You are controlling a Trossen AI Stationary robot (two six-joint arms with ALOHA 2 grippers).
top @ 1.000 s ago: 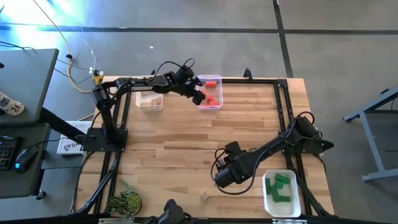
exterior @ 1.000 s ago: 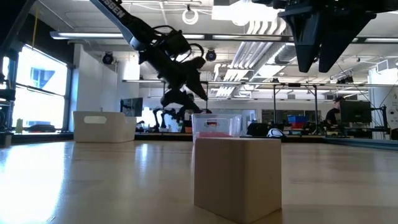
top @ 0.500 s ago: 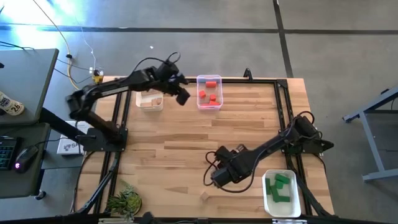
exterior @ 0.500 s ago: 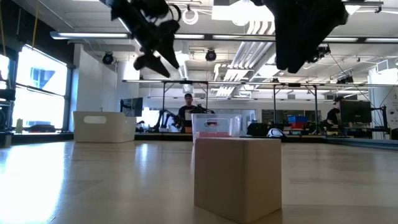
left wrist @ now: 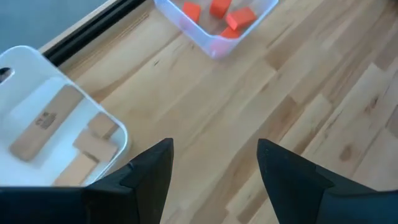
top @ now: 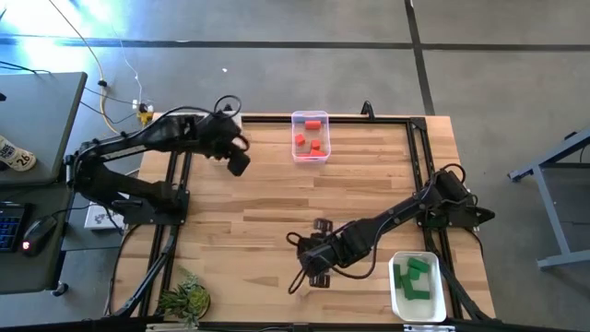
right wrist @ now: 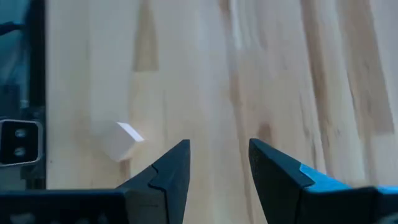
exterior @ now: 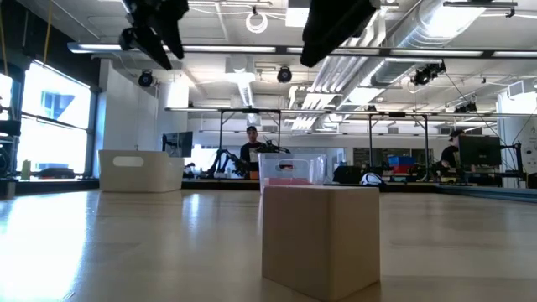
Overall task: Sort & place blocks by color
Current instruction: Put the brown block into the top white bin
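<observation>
Loose block: one pale wood cube sits alone on the bare desk near the front edge; it also shows ahead of the right arm's fingers in the right wrist view, tilted cornerwise to them.
Handling: judged light, stiff and hard, with flat dry faces and sharp edges; it should not crush or deform, but such a small piece could skid or twist on the smooth wood if nudged off-centre.
Where to hold: best across two opposite flat faces, at mid-height, with the fingers squared to those faces, not on the corners.
Right gripper: above the desk near the front edge, close to the cube, fingers parted with bare desk between them, holding nothing.
Left gripper: at the far left of the desk, just beside the white bin, fingers partly open and empty.
White bin: far left corner of the desk, holds several pale wood bars and blocks lying flat.
Clear bin: far edge, middle of the desk, holds red blocks; three show inside in the left wrist view, and one more red piece lies at the bin's far rim.
Green bin: white bin at the front right corner, holds green blocks piled together.
Progress: judged nearly done, the wood cube being the only block seen outside a bin.
</observation>
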